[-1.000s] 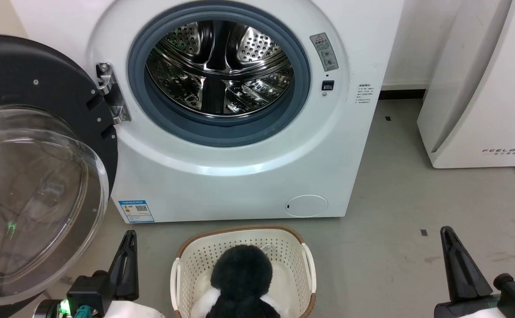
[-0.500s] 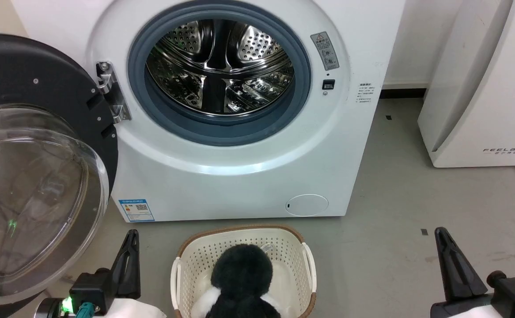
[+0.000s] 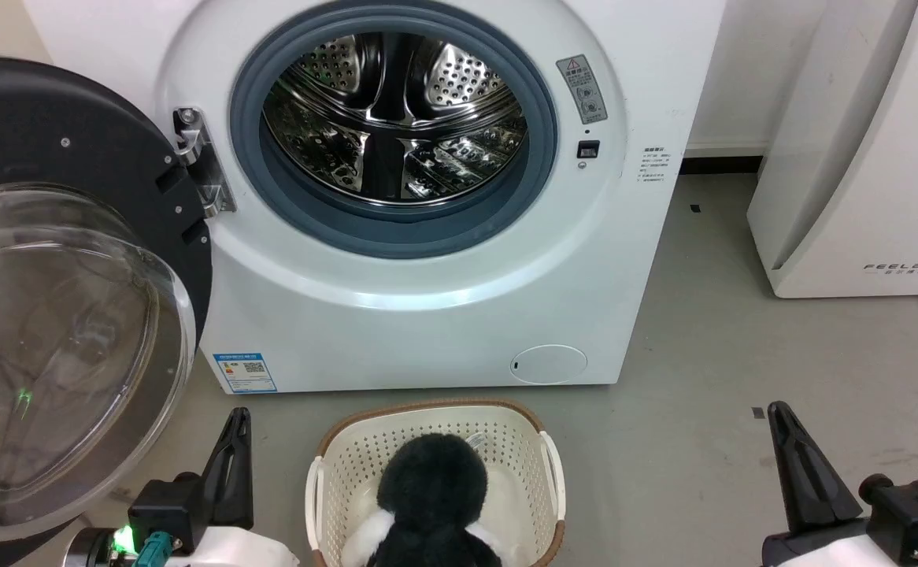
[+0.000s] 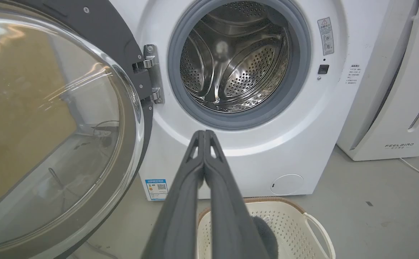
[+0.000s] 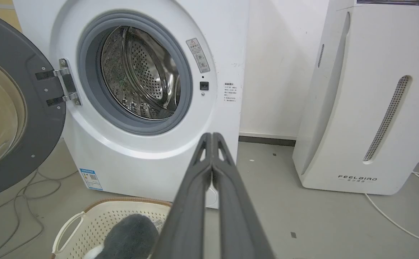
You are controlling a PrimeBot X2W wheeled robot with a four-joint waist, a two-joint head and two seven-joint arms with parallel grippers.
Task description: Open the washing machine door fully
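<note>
The white washing machine (image 3: pixel 427 315) stands in front of me, its steel drum (image 3: pixel 394 118) exposed inside the grey rubber ring. The washing machine door (image 3: pixel 49 299) hangs swung out wide to the left on its hinge (image 3: pixel 199 165), black rim and clear glass bowl facing me; it also appears in the left wrist view (image 4: pixel 51 126) and in the right wrist view (image 5: pixel 12 115). My left gripper (image 3: pixel 237 417) is shut and empty, low beside the door's lower edge, not touching it. My right gripper (image 3: pixel 778 409) is shut and empty at the lower right, well away from the washer.
A cream laundry basket (image 3: pixel 333 472) holding a black-and-white plush toy (image 3: pixel 431 496) sits on the grey floor right before the washer. A white FEELBIRD appliance (image 3: pixel 860 157) stands at the right, with a white cable (image 5: pixel 392 219) on the floor. Cables lie under the door (image 5: pixel 19 194).
The head view has shifted slightly. Both grippers have stayed almost in place at the bottom edge. The door stays swung out.
</note>
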